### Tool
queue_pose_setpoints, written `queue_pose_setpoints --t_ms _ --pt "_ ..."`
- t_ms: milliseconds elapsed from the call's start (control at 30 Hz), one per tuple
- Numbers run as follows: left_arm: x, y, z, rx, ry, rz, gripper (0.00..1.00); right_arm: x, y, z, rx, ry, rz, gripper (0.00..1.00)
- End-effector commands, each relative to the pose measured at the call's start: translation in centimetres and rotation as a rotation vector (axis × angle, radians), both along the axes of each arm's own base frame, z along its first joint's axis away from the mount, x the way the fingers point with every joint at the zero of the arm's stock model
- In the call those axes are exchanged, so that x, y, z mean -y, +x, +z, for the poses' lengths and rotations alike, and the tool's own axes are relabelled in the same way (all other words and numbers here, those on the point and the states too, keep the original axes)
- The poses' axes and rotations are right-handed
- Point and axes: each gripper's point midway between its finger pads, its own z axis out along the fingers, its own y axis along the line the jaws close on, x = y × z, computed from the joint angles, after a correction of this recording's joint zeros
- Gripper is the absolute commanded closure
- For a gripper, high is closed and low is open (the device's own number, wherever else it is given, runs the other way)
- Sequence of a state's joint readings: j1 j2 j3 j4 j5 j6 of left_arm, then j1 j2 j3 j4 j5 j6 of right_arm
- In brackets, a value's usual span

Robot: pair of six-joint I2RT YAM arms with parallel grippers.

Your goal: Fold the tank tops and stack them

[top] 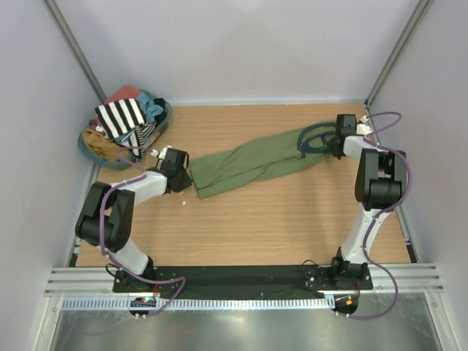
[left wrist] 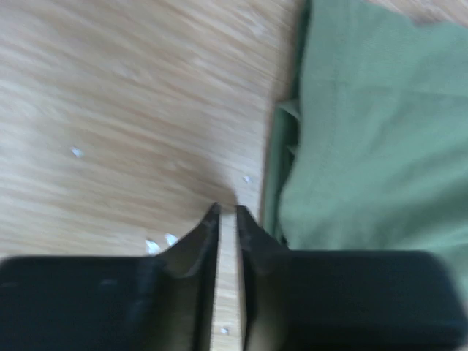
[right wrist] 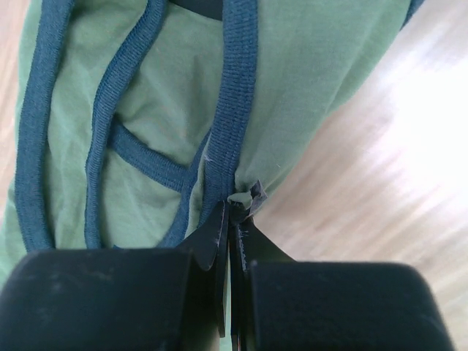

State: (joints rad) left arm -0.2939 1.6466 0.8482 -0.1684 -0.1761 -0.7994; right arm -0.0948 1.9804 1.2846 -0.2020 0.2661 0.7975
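Right claw [right wrist: 235, 208] is shut on the dark trim [right wrist: 234, 88] of the green top [top: 241, 167], which lies stretched across the worktop [top: 256, 227], but left claw [left wrist: 227, 213] seems closed on nothing just beside the hem [left wrist: 281, 146], so it should reopen and catch that hem.

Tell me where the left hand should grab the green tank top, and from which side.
Grip the hem end of the green tank top, coming low from the left arm's side. It lies stretched across the table, the right hand pinching its strap end; the layered hem edge lies beside the left hand.
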Motion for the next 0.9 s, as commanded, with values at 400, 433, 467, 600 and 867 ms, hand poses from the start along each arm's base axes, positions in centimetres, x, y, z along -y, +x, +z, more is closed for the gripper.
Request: queue_pose_setpoints --t_ms 400,433,467,600,867 --pt "1.4 4.3 2.8 0.056 0.037 -0.006 0.35 -0.9 1.1 1.8 0.054 0.016 0.055 0.99" --pt "1.5 4.5 2.5 0.05 0.036 -0.006 0.36 -0.9 1.2 1.9 0.06 0.018 0.053 0.99" --pt "1.8 4.7 2.2 0.04 0.035 -0.009 0.37 -1.0 1.3 2.1 0.064 0.022 0.06 0.99" --pt "2.3 5.7 0.6 0.008 0.031 -0.018 0.49 -0.9 1.3 2.5 0.069 0.015 0.058 0.99" --pt "2.1 5.4 -0.7 -0.018 0.048 -0.011 1.0 -0.9 2.0 2.7 0.078 0.009 0.071 0.99"
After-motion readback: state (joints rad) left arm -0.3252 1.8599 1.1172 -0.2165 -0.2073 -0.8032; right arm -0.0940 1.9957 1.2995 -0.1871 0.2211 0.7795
